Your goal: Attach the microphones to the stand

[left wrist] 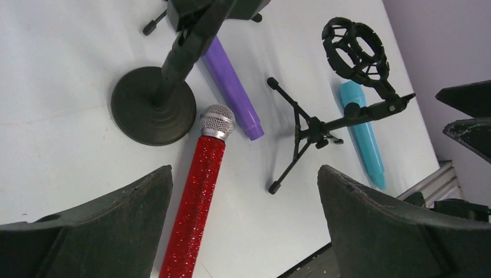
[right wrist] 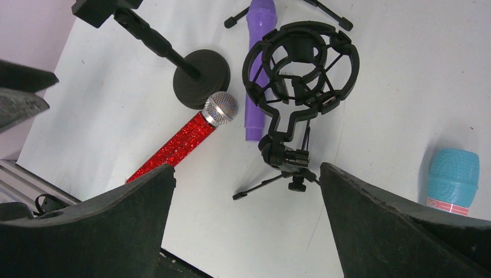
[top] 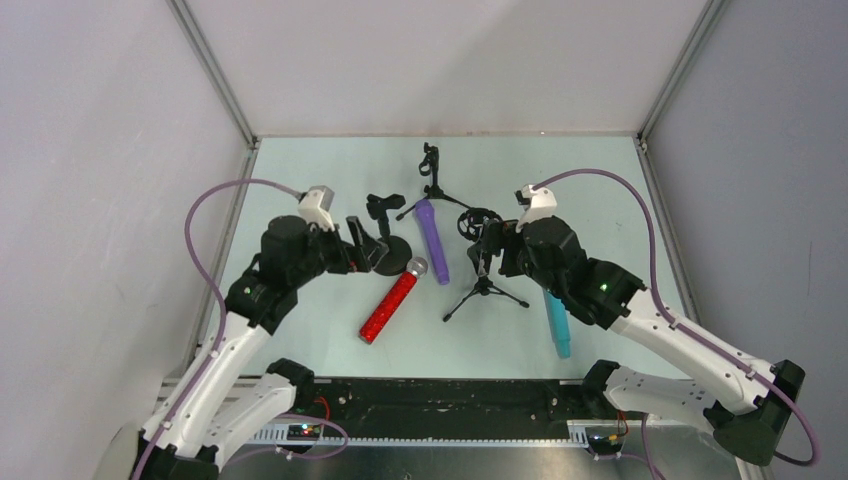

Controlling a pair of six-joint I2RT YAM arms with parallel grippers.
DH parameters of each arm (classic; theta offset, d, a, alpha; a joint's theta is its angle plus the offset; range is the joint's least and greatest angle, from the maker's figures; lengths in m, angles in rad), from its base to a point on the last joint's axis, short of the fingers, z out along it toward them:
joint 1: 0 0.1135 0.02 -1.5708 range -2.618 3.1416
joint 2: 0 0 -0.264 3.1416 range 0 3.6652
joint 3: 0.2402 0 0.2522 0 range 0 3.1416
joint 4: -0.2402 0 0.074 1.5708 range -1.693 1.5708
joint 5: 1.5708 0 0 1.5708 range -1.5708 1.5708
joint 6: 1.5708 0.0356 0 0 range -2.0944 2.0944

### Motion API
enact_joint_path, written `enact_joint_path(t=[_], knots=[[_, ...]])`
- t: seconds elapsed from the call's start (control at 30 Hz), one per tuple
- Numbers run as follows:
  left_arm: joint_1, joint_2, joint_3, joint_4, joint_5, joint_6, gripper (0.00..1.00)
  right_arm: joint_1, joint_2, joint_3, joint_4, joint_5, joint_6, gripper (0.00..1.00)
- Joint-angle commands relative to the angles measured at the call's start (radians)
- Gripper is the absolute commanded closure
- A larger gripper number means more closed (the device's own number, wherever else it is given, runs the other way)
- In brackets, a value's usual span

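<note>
Left gripper [left wrist: 244,174]: spread wide, empty, above red mic [left wrist: 194,202].
Right gripper [right wrist: 248,171]: spread wide, empty, over shock-mount tripod [right wrist: 298,75].
Purple mic [top: 432,240], teal mic [top: 557,325]: lying flat like the red; none mounted.
Advice: clamp red handle mid-length, clear of round-base stand [left wrist: 153,107].

From above, the teal microphone [top: 557,325] shows only its handle, its head hidden under the right arm [top: 585,285]; in the right wrist view only that head appears, the rest covered by a finger [right wrist: 405,231] of the right gripper [right wrist: 246,169]. In the left wrist view the red microphone [left wrist: 194,197] runs off the bottom edge and the round-base stand [left wrist: 153,104] loses its top at the upper edge. The shock-mount ring [right wrist: 298,26] partly masks the purple microphone [right wrist: 256,124] in the right wrist view.
</note>
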Motion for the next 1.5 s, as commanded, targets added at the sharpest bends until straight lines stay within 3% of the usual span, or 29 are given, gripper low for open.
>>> enact_joint_path(t=[0.0, 0.43, 0.9, 1.2, 1.47], knots=[[-0.010, -0.081, -0.105, 0.053, 0.015, -0.106, 0.02, 0.012, 0.000, 0.005, 0.005, -0.004, 0.001, 0.01], [-0.023, 0.034, -0.306, 0.058, 0.045, -0.119, 0.02, 0.017, 0.013, 0.005, -0.001, -0.001, 0.002, 0.01], [-0.203, 0.252, -0.272, 0.034, -0.169, -0.103, 0.00, 0.011, 0.023, 0.005, 0.004, 0.034, -0.006, 0.01], [-0.332, 0.385, -0.202, -0.051, -0.363, -0.086, 0.10, -0.025, 0.031, 0.005, 0.003, 0.018, -0.004, 0.01], [-0.464, 0.500, -0.151, -0.101, -0.502, -0.091, 0.30, -0.054, 0.029, 0.005, 0.015, -0.006, -0.010, 0.00]])
